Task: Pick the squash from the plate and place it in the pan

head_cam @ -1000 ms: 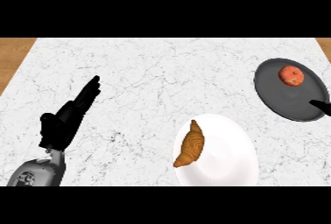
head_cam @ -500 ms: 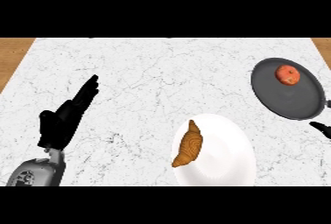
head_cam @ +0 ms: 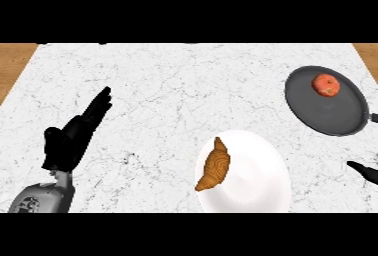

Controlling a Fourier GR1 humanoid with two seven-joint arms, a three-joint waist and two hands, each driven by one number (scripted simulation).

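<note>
Fingers of the left hand [head_cam: 66, 145] lie straight, released, holding nothing; squash [head_cam: 325, 85] sits in the pan [head_cam: 332, 114]

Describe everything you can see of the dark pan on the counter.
The pan is round, dark grey and shallow, with a raised rim; it looks like metal. It lies flat on the white marbled counter, at the far right. A small stub at its right edge may be a handle. One round orange-red item lies inside, toward the far side. No hand touches it; the right hand shows nearer, at the view's right edge, apart.
</note>
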